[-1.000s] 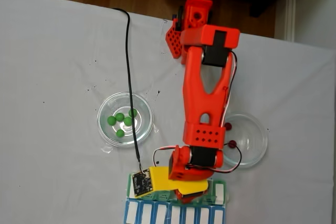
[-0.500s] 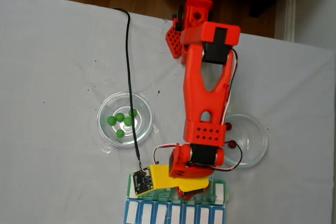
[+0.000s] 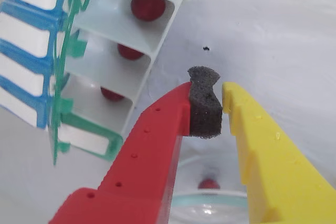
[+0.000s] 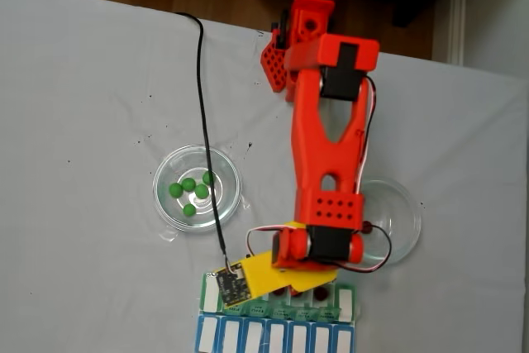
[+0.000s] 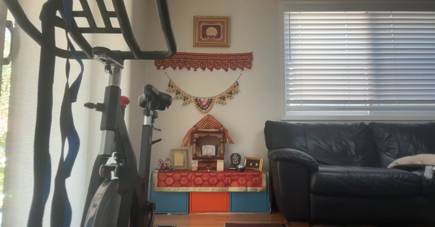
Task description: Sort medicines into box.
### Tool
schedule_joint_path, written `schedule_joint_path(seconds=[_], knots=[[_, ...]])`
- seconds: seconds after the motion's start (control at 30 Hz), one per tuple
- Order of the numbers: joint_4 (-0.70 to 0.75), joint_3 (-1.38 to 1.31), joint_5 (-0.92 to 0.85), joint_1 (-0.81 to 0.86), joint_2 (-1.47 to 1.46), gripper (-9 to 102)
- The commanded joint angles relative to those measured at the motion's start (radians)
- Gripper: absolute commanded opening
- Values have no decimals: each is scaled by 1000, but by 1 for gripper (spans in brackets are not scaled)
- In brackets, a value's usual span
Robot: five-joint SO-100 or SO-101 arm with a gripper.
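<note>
A: In the wrist view, what are the medicines like?

B: Small dark red balls. Three sit in the box [image 3: 113, 51], one to a compartment: one [image 3: 147, 4] at the top, one [image 3: 129, 51] below it, and a third [image 3: 112, 94] half hidden by a wall. The box is pale translucent green, with blue frames and white labels along its left side.

A: And the gripper?

B: The gripper [image 3: 212, 106] lies to the right of and below the box, over the white tabletop [image 3: 273, 30]. Its red finger [image 3: 157, 145] carries a dark foam pad [image 3: 203, 103]; the yellow finger [image 3: 262, 145] stands just off the pad with a thin gap between. Nearly closed, with nothing between them. Another red ball [image 3: 209, 184] lies in a glass dish [image 3: 210, 203] below the fingers.

A: In the fixed view?

B: The orange arm [image 4: 326, 146] reaches down the frame, and its gripper [image 4: 297, 285] sits at the upper edge of the box [image 4: 277, 324]. Five green balls [image 4: 189, 189] lie in a clear dish [image 4: 197, 188] well to the left. A second dish [image 4: 395, 221] sits right of the arm, with one red ball [image 4: 365, 226] at its left rim.

A: The other view?

B: A living room: an exercise bike [image 5: 119, 135], a dark sofa [image 5: 350, 166], a small shrine [image 5: 208, 145].
</note>
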Motion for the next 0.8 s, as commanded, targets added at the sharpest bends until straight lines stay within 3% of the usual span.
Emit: schedule_joint_path(seconds=[0.0, 0.43, 0.77], knots=[[51, -18, -3, -67, 192, 2], [77, 161, -31, -281, 318, 2], [-44, 341, -58, -376, 394, 2]])
